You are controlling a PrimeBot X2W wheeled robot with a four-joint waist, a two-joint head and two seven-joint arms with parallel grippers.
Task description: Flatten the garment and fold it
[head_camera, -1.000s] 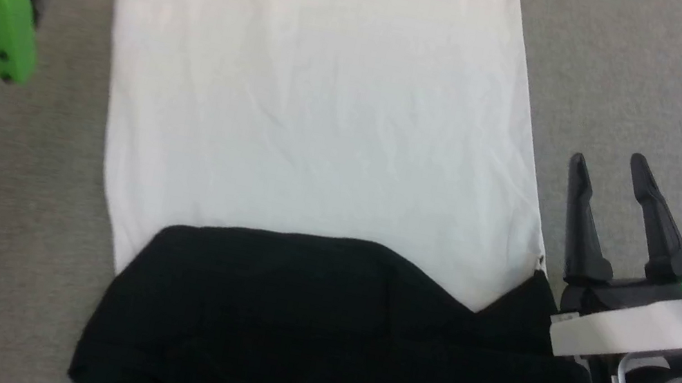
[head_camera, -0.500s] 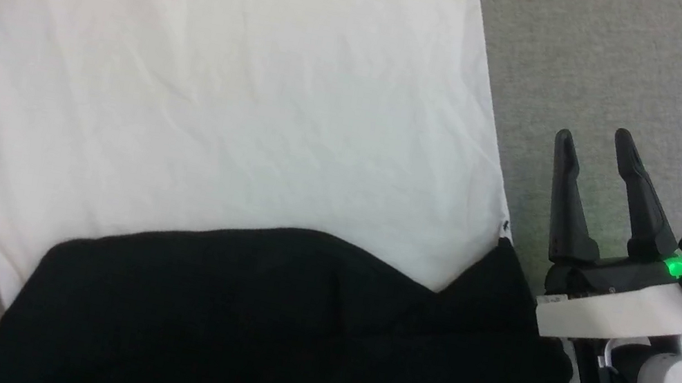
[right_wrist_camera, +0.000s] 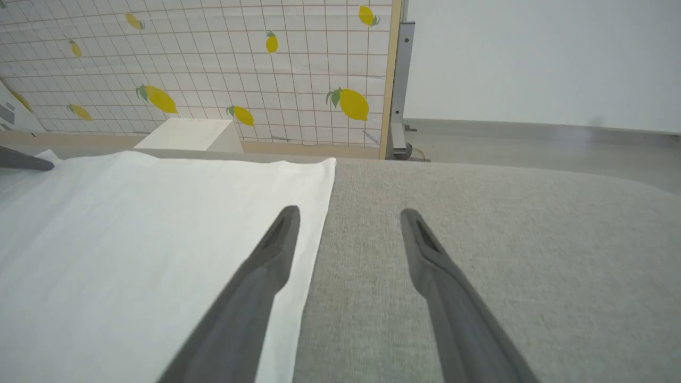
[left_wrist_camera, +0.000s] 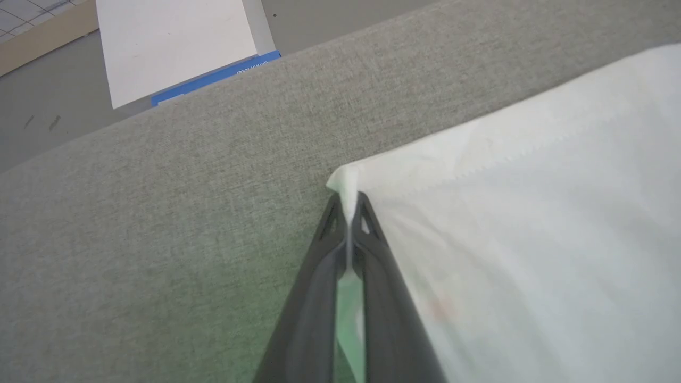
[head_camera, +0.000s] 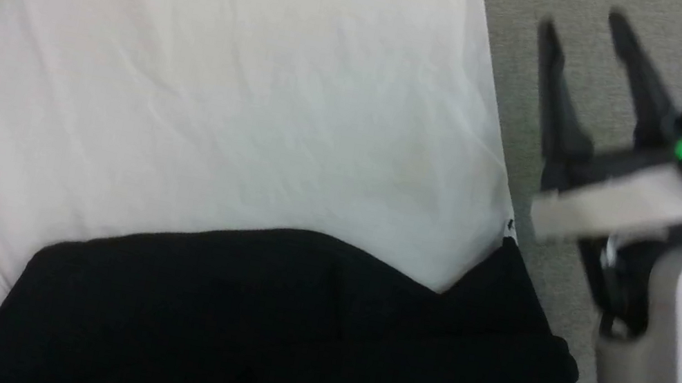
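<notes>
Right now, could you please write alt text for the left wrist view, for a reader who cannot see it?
The left gripper, with two long dark fingers, is shut on a corner of the soft white cloth garment, which lies on a grey woven fabric surface. A flat white panel with a blue edge shows beyond it.

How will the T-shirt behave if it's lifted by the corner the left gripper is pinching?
Probably floppy: the garment lies flat and creased, so it should drape from the left gripper. Likely light: the pinched corner looks thin. Its black folded end may drag behind.
</notes>
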